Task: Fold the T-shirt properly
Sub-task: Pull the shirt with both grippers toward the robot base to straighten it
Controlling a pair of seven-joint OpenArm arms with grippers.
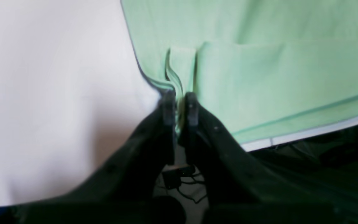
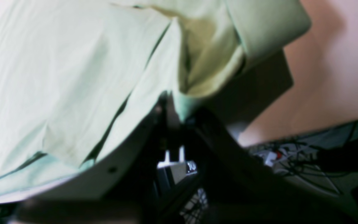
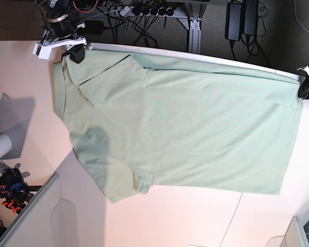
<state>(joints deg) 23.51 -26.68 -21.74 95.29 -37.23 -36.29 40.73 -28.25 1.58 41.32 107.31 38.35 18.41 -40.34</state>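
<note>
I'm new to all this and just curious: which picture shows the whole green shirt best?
The base view: the T-shirt lies spread across the table, most of it visible. The left wrist view shows only a pinched corner, the right wrist view blurred folds.

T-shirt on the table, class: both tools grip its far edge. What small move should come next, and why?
Probably open both tools and let go of that edge where it is. The left tool and right tool are each shut on the T-shirt, which lies partly folded and creased on the table.
</note>
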